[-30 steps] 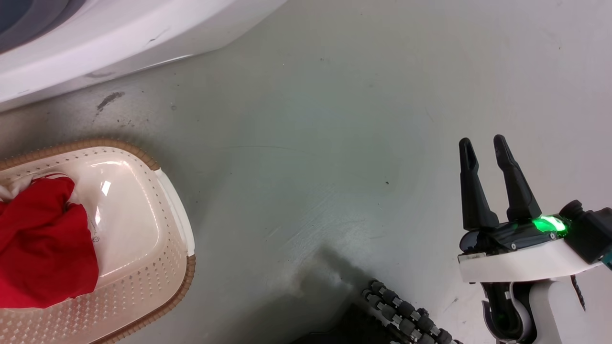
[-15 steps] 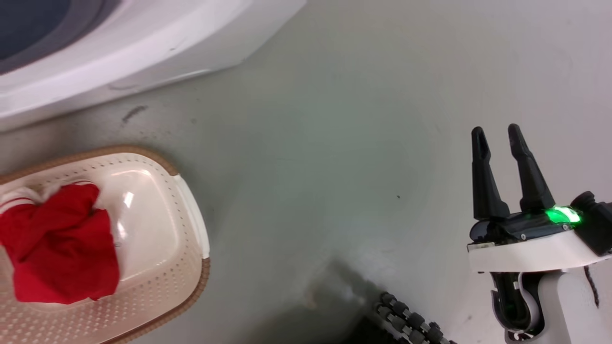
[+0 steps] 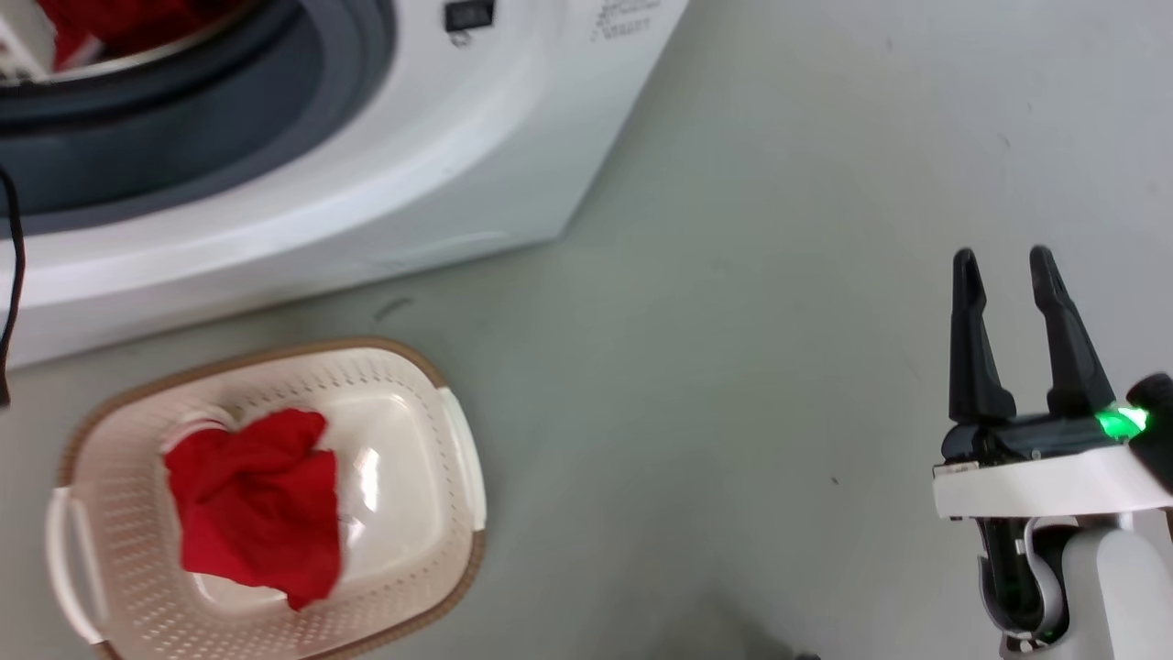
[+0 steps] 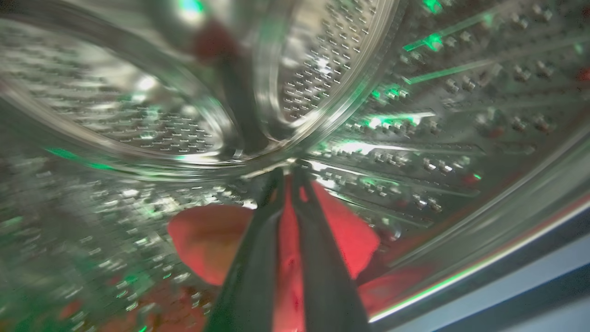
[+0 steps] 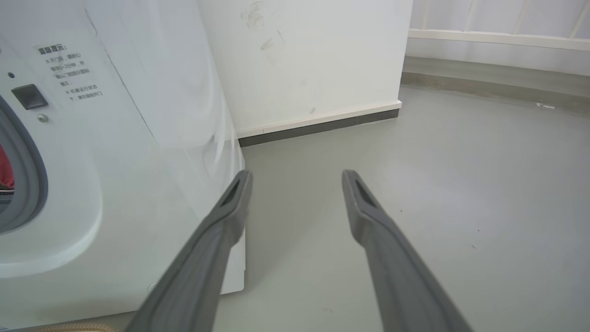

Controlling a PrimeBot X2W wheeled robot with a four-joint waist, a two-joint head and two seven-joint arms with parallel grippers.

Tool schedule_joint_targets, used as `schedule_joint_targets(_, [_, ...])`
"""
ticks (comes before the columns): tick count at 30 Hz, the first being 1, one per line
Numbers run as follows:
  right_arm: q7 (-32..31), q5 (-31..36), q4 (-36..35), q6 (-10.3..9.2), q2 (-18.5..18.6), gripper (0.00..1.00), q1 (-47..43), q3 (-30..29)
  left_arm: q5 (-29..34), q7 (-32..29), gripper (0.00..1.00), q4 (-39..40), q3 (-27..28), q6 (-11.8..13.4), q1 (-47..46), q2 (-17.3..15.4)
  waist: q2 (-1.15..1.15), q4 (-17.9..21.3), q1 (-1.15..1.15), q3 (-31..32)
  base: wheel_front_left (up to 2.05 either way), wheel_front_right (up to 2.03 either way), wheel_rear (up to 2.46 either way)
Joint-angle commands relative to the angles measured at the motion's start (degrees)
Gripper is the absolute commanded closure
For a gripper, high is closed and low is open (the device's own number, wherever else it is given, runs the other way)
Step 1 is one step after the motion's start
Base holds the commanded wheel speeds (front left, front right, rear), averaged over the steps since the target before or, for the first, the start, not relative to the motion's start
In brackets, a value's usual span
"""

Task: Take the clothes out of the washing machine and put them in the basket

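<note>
Red clothes (image 3: 257,504) in the basket (image 3: 455,458) — more in the washing machine (image 3: 440,165)

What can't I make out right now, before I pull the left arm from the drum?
1. Left gripper: the left wrist view is motion-blurred, so whether it pinches the red clothes is unclear.
2. Clothes left in the drum: the gripper's fingers cover part; the head view's top edge cuts the washing machine porthole.
3. Basket floor under the red garment: hidden by it, head view.
</note>
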State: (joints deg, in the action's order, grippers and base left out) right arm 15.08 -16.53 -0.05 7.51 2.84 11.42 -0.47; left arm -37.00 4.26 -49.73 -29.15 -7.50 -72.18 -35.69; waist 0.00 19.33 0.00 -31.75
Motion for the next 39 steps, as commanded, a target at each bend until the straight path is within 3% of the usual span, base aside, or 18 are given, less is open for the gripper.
schedule_joint_targets(1, [0.14, 0.56, 0.31, -0.04, 0.07, 0.0, -1.52, -0.27, -0.83, 1.89, 1.0, -0.16, 0.32, 0.1, 2.06, 0.49, 0.0, -3.19, 0.0, 4.58, 0.0, 0.0, 0.0])
schedule_joint_targets(6, [0.14, 2.51, 0.94, -0.04, 0.05, 0.0, -3.11, -1.0, -3.12, 8.12, 1.0, 1.03, 0.57, 0.1, 8.62, 2.61, 0.0, -5.93, 0.0, 8.67, 0.0, 0.0, 0.0])
schedule_joint_targets(12, [0.14, 3.81, 1.29, -0.04, 0.05, 0.0, -3.27, -2.29, -2.0, 10.67, 1.0, 5.61, 0.63, 0.92, 15.32, 4.4, 0.0, -8.3, 0.0, 11.81, 0.0, 0.0, 0.0])
schedule_joint_targets(25, [0.14, 5.83, 2.25, -0.04, 0.06, 0.0, -5.14, -3.47, 2.44, 10.94, 1.0, 25.03, 4.69, 4.96, 33.86, 7.44, 0.0, -12.13, 0.0, 17.57, 0.0, 0.0, 0.0])
schedule_joint_targets(39, [0.14, 6.54, 1.81, -0.04, 0.04, 0.0, -5.01, -2.87, 2.18, 8.13, 1.0, 36.54, -0.86, 6.22, 47.66, 9.49, 0.0, -13.79, 0.0, 16.3, 0.0, 0.0, 0.0])
